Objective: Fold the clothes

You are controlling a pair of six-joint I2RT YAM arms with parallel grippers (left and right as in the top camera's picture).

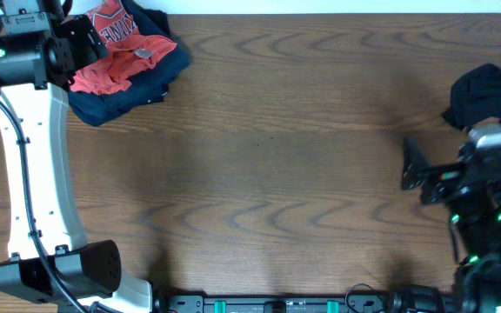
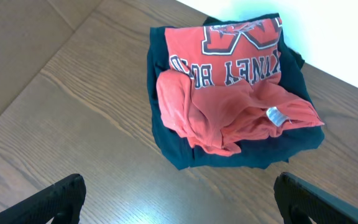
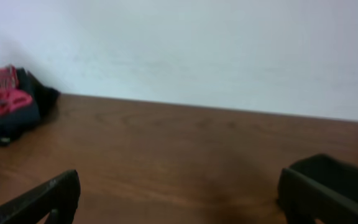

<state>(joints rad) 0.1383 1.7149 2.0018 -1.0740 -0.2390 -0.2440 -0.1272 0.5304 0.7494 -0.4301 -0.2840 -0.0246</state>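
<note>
— Where are the clothes, and what is your left tool doing?

— The red-orange shirt [image 2: 229, 106] lies crumpled on top of a navy shirt [image 2: 173, 152] at the far left corner of the desk [image 1: 268, 174]. My left tool [image 2: 180, 202] hangs above that pile, spread wide and holding nothing. My right tool [image 3: 179, 193] is wide and empty too, high over the right side of the desk, near a black heap [image 1: 485, 91].

— So what is the step?

— I judge it is picking up the red-orange shirt, to bring it to the bare middle of the desk where there is room to spread it flat.

— How do you do that well?

— I come down on the bunched fold on the side away from the lettering, by the white label [image 2: 275, 116], and pinch only the top layer. If I go too deep, the navy shirt may come along. Then I lift slowly, so the cloth hangs free before I carry it.
</note>
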